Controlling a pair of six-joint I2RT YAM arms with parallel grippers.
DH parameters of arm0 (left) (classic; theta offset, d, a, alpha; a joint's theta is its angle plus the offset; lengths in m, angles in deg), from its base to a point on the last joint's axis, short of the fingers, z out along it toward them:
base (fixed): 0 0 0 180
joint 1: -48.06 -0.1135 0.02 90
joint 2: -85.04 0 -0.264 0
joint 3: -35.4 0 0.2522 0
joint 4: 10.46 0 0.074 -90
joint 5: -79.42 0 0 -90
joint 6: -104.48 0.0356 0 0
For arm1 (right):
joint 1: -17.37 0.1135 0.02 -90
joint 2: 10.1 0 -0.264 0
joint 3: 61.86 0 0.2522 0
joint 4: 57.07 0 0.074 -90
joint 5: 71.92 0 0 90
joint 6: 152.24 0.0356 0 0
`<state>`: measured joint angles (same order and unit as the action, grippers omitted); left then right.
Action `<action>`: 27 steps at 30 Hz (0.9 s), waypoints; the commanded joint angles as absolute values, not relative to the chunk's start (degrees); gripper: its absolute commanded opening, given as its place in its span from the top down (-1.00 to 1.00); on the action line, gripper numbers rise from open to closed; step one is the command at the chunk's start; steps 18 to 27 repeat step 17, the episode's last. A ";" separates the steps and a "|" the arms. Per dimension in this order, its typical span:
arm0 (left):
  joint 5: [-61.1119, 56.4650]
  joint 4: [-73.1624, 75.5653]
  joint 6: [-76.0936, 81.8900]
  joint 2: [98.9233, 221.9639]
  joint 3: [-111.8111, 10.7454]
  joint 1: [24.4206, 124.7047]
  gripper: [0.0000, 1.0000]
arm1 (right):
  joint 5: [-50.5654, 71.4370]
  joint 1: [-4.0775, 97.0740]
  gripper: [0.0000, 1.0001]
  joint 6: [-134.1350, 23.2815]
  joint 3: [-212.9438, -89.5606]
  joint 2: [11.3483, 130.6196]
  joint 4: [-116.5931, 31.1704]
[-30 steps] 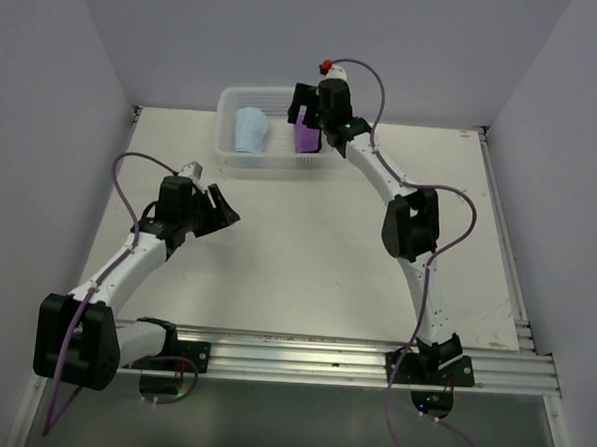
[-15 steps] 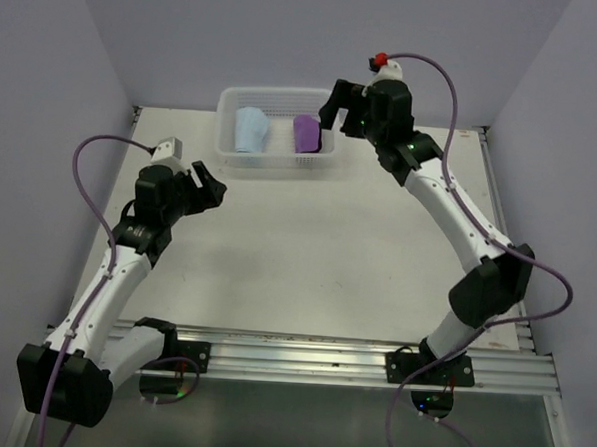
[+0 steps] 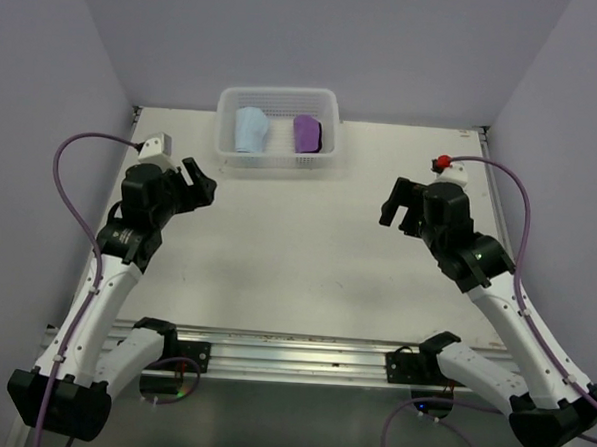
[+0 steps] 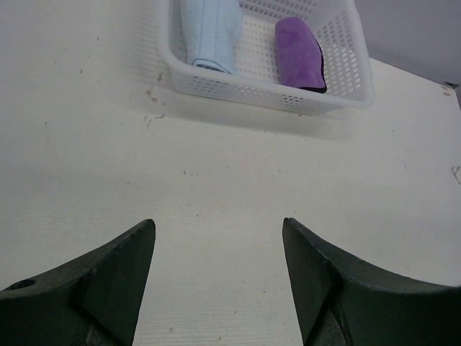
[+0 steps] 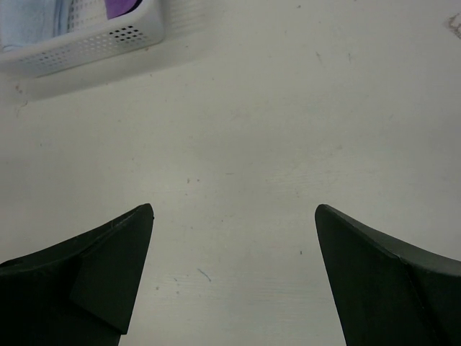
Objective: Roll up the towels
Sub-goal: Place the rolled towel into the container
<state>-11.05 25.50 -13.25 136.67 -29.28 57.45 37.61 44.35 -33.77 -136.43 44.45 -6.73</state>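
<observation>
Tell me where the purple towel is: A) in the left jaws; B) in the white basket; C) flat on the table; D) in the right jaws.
B: the purple towel lies in the white basket beside the light blue towel; the left gripper and right gripper are open, holding nothing.

You see a pale cream worktop [image 3: 297, 253], lightly scuffed, with plain lilac walls [image 3: 318, 44] behind and beside it and an aluminium rail [image 3: 302, 356] along its near edge.
</observation>
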 commanded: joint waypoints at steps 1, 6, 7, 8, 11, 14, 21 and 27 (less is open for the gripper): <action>-11.38 27.21 -11.54 136.46 -33.03 57.03 -0.50 | 40.31 44.44 -0.98 -33.23 -135.04 42.64 -2.62; -11.55 27.12 -11.89 136.01 -32.94 57.03 -0.51 | 41.46 44.44 -0.98 -32.89 -133.19 43.86 -2.18; -11.55 27.12 -11.80 136.01 -32.86 57.03 -0.52 | 41.46 44.44 -0.98 -32.54 -133.10 44.30 -2.09; -11.64 27.21 -11.71 136.28 -32.77 57.03 -0.52 | 41.46 44.44 -0.98 -32.62 -132.92 44.74 -2.35; -12.16 27.48 -11.36 136.80 -32.77 57.03 -0.52 | 41.28 44.44 -0.98 -32.80 -131.43 45.36 -4.10; -12.52 27.30 -11.19 137.42 -32.77 57.03 -0.52 | 39.18 44.53 -0.98 -33.94 -130.55 44.40 -6.72; -13.22 26.86 -11.01 138.64 -33.03 57.12 -0.52 | 40.22 44.44 -0.98 -34.64 -130.55 43.25 -8.24; -13.22 26.86 -11.01 138.64 -33.03 57.12 -0.52 | 40.22 44.44 -0.98 -34.64 -130.55 43.25 -8.24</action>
